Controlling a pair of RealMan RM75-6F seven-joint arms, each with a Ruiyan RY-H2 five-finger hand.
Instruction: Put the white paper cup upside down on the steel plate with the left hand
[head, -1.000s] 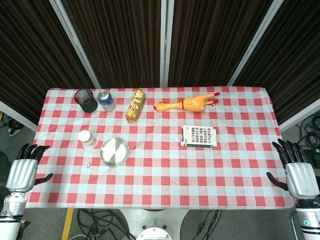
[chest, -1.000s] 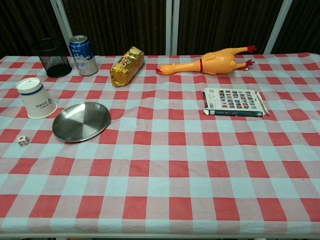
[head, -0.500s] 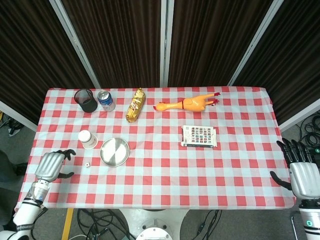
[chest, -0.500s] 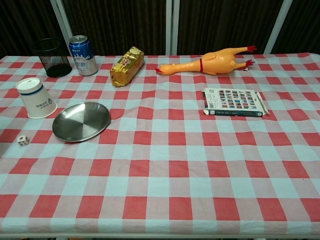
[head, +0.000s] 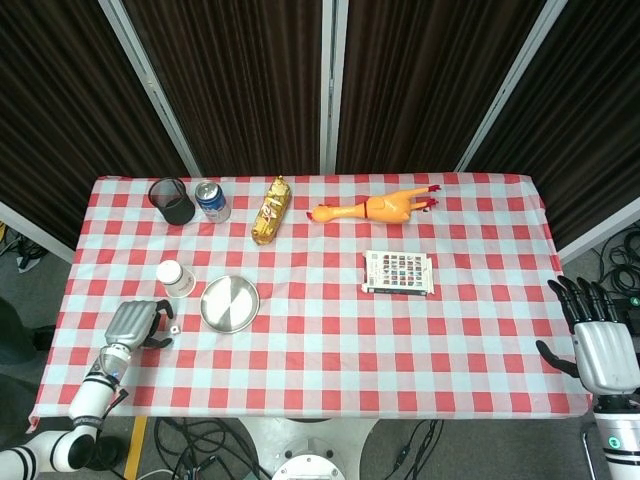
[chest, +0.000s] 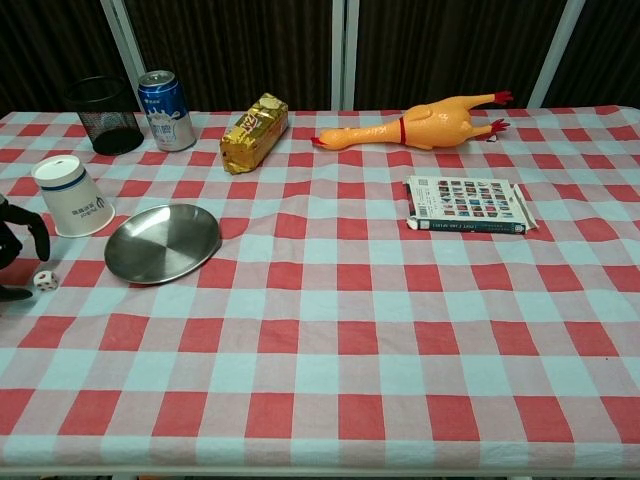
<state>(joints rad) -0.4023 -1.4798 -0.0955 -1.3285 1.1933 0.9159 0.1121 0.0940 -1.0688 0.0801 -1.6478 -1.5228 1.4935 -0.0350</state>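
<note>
Head view only: right hand (head: 606, 350) off table's right edge, fingers spread, empty. Left hand (head: 131, 322) near white paper cup (head: 175, 277) & steel plate (head: 229, 304); fingers apart, empty. Cup print unreadable.

Left hand (chest: 18, 248) at left frame edge, only dark fingers visible, curled, holding nothing. White die (chest: 45, 282) just beside fingers. White paper cup (chest: 73, 196) upside down on checked tablecloth (chest: 350, 340), near steel plate (chest: 163, 243), not touching. Book (chest: 467, 205) right of centre.
</note>
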